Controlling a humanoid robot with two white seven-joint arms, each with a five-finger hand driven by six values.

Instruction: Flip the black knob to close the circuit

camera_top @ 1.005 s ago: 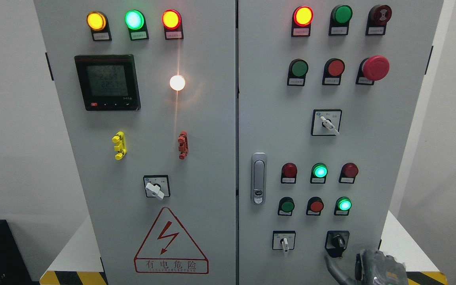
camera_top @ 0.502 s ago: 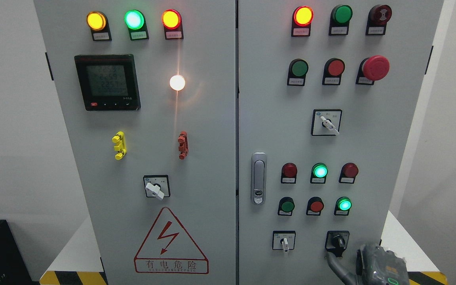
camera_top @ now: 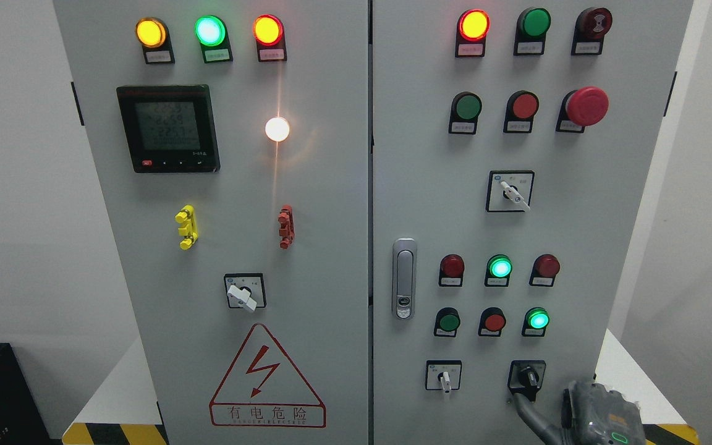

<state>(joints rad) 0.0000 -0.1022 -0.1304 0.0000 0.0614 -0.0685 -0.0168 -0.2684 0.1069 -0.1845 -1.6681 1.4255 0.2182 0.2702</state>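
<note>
right hand [camera_top: 597, 417]: sitting at the bottom right corner, mostly cut off by the frame. One grey finger [camera_top: 532, 415] is reaching up toward the knob's underside. Honestly can't tell if it's touching, or whether the rest of the hand is spread or curled.
left hand: not showing anywhere.
black knob [camera_top: 528, 377]: sitting on its black plate, lower right of the right door, just above that finger. Its handle is looking roughly upright, maybe leaning a bit.
neighbours: white switch [camera_top: 444, 377] is sitting to the left on the same row; green lamp [camera_top: 537, 319] is glowing right above the knob, next to a red button [camera_top: 493, 321].
step: I'm guessing it's lining up the finger to push the handle round; the flip isn't looking done yet.
what could go wrong: with only a fingertip working from below, it could be sliding off the handle instead of turning it. A push aimed too high could be bumping the buttons above. And the hand is hiding its own contact from the camera, so a miss would be hard to spot.
</note>
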